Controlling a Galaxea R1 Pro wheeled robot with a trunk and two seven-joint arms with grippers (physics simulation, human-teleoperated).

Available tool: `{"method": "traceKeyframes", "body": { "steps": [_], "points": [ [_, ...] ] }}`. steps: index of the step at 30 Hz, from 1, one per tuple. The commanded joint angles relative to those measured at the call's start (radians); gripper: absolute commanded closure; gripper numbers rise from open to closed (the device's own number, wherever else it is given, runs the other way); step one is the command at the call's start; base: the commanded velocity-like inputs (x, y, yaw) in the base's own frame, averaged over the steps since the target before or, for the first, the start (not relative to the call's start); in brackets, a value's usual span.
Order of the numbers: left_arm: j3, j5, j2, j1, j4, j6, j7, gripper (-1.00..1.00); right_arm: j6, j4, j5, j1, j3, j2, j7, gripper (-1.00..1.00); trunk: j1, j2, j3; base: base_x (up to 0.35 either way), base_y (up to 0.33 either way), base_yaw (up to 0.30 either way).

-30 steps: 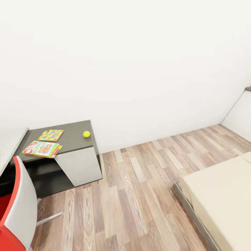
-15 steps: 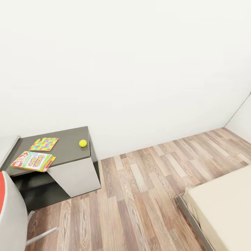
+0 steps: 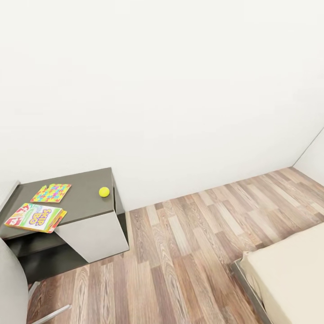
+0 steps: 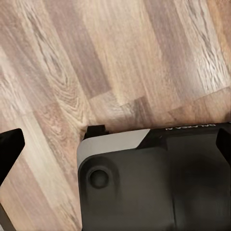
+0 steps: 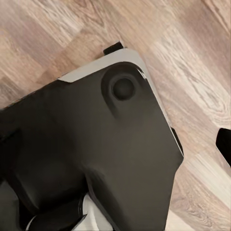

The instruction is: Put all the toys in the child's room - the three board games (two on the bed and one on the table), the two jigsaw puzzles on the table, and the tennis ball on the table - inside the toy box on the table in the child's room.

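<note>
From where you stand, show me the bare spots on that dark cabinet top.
Bare room lies between the jigsaw puzzle and the tennis ball, and along the front edge of the dark cabinet top, right of the SKIP-BO board game. The left end is crowded: the game box overhangs the front edge, with the puzzle close behind it.

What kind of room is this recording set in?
Probably a child's bedroom: a cream bare mattress on wood-plank floor, and a dark grey cabinet desk holding a green-white SKIP-BO game box, a multicolour jigsaw square and a yellow-green ball.
</note>
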Motion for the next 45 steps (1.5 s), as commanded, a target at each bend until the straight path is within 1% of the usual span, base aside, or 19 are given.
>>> {"method": "traceKeyframes", "body": {
  "steps": [1,2,4,10,13,19,26,30,37,45],
  "points": [
    [0.001,-0.007,0.000,0.000,-0.001,0.003,0.003,-1.00,0.035,-0.019,-0.010,-0.019,0.000,-0.001,-0.015,-1.00,0.000,-0.002,-0.002,0.010,0.000,0.000],
    [0.004,-0.006,0.000,0.000,-0.001,0.004,0.004,-1.00,0.064,-0.039,-0.011,-0.031,0.000,-0.003,-0.028,-1.00,0.000,-0.002,-0.002,0.006,0.000,0.000],
    [0.006,-0.005,-0.002,0.000,-0.001,0.006,0.006,-1.00,0.088,-0.068,-0.011,-0.041,0.000,-0.004,-0.043,-1.00,0.000,-0.002,-0.002,0.004,0.000,0.000],
    [0.011,-0.004,-0.004,0.000,-0.001,0.011,0.009,-1.00,0.107,-0.100,-0.010,-0.048,0.003,-0.005,-0.056,-1.00,0.000,-0.002,-0.002,0.001,0.000,0.000],
    [0.012,-0.004,-0.005,0.000,-0.001,0.012,0.011,-1.00,0.099,-0.104,-0.008,-0.049,0.004,-0.007,-0.055,-1.00,0.000,-0.002,-0.002,0.000,0.000,0.000],
    [0.015,-0.001,-0.002,0.000,-0.001,0.017,0.011,-1.00,0.059,-0.107,-0.009,-0.050,0.001,-0.006,-0.057,-1.00,0.000,-0.002,-0.002,0.000,0.000,0.000],
    [0.016,-0.001,-0.003,0.000,-0.001,0.021,0.013,-1.00,0.046,-0.151,-0.009,-0.053,0.002,0.005,-0.061,-1.00,0.000,-0.002,-0.002,0.000,0.000,0.000],
    [0.021,-0.001,-0.004,0.000,-0.001,0.022,0.015,-1.00,0.039,-0.161,-0.009,-0.052,0.002,0.000,-0.060,-1.00,0.000,-0.002,-0.002,0.000,0.000,0.045],
    [0.026,0.000,-0.004,0.000,-0.001,0.020,0.015,-1.00,0.036,-0.164,-0.008,-0.052,0.005,0.007,-0.061,-1.00,0.000,-0.002,-0.002,0.000,0.000,0.215],
    [0.023,-0.002,-0.005,0.000,-0.001,0.010,0.015,-1.00,0.035,-0.165,-0.008,-0.052,0.005,0.006,-0.062,-1.00,0.000,-0.002,-0.002,0.000,0.000,0.281]
  ]
}}
